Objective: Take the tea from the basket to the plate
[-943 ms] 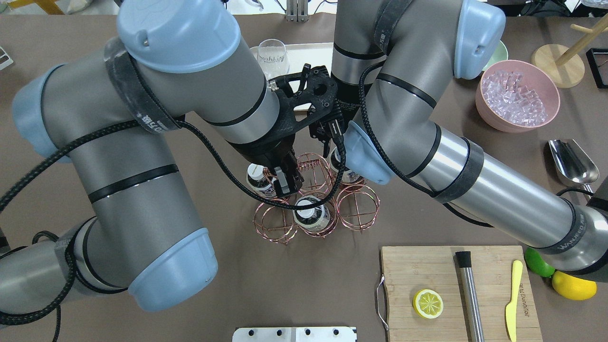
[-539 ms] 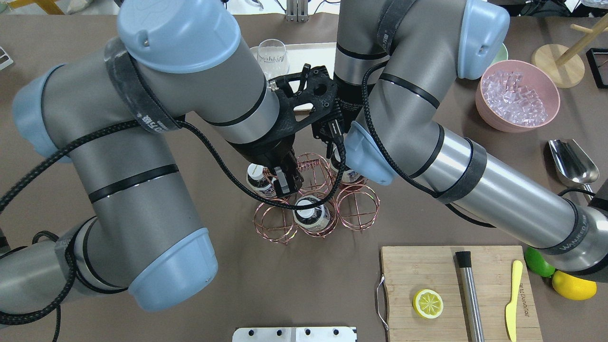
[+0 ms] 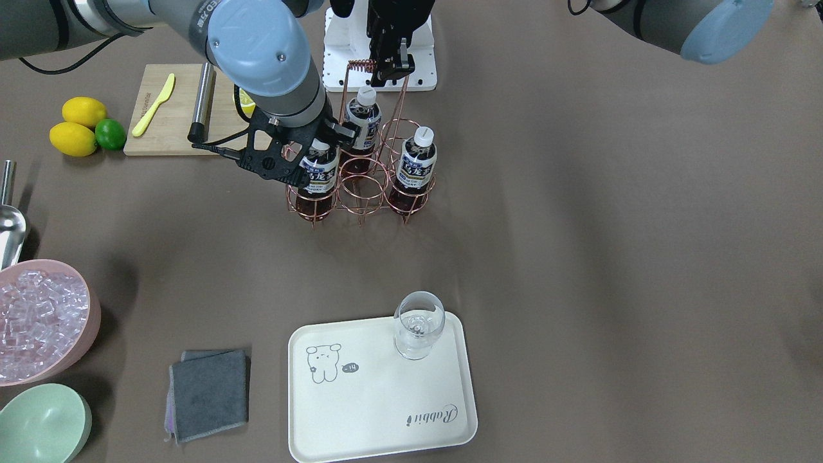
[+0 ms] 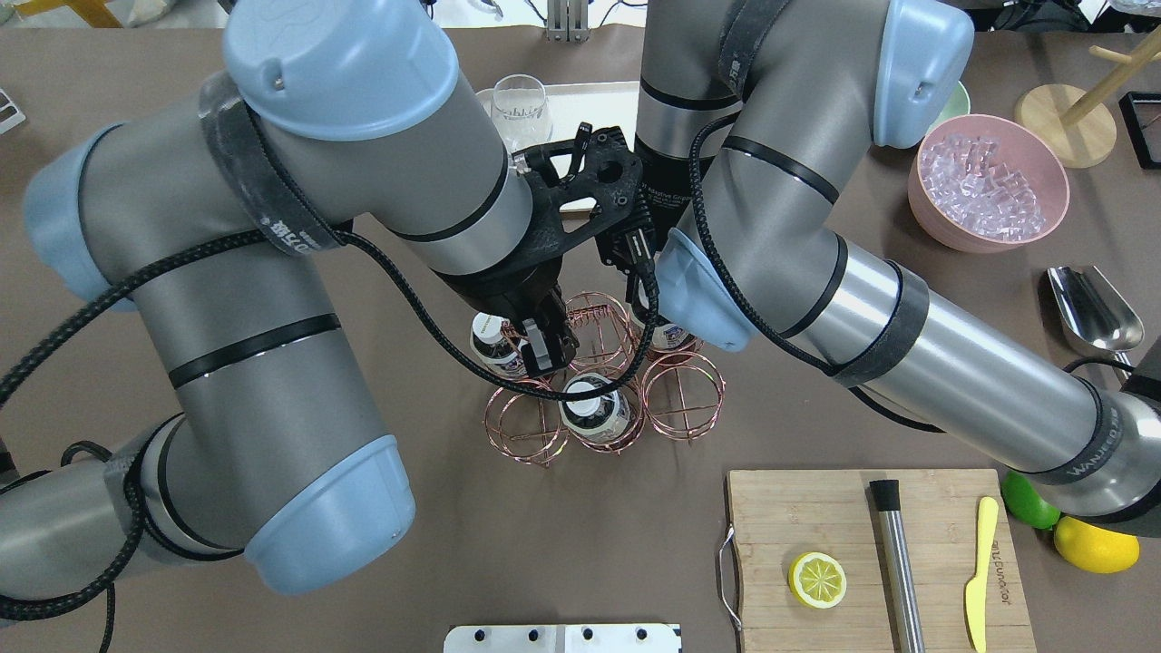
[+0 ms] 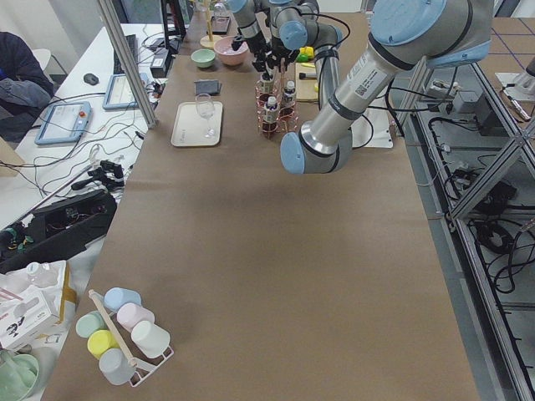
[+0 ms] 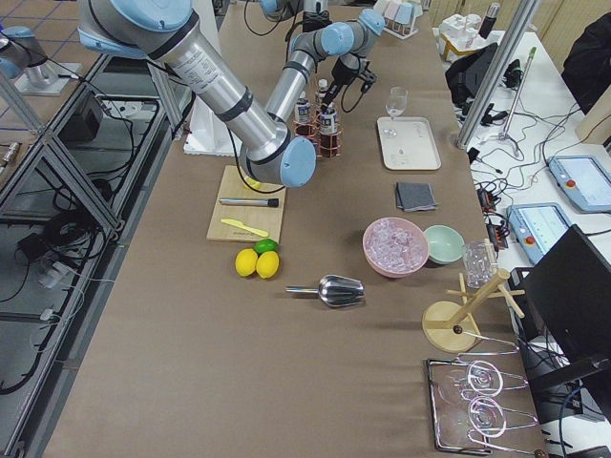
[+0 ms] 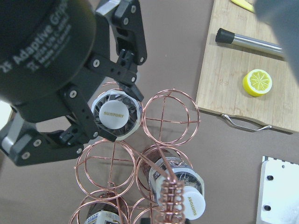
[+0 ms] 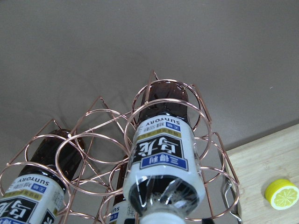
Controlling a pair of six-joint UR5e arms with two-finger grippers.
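- So far nothing has reached the plate (image 3: 379, 399): it lies on the counter (image 3: 578, 257), well apart from the basket (image 4: 685, 396), and carries only a glass (image 3: 418, 331) near one corner.
- The tea (image 3: 319, 172) stands upright in an outer cell of the basket, its base down inside the wire ring (so, by my reading, not lifted yet).
- The right gripper (image 7: 108, 113) is down over it, and its fingers (image 7: 128, 74) bracket the bottle's top on either side of the white cap. Whether they already press on it I cannot tell.
- The left gripper (image 3: 388, 64) has its fingers pinched on the basket's handle (image 3: 361, 63), apparently to steady it.
- The middle bottle (image 3: 361, 125) and the end bottle (image 3: 416, 161) sit in their own cells, with no gripper on them.
- Left to do, I judge: secure the grip, draw the tea straight up out of its ring, carry it across, and set it on a bare part of the plate beside the glass.
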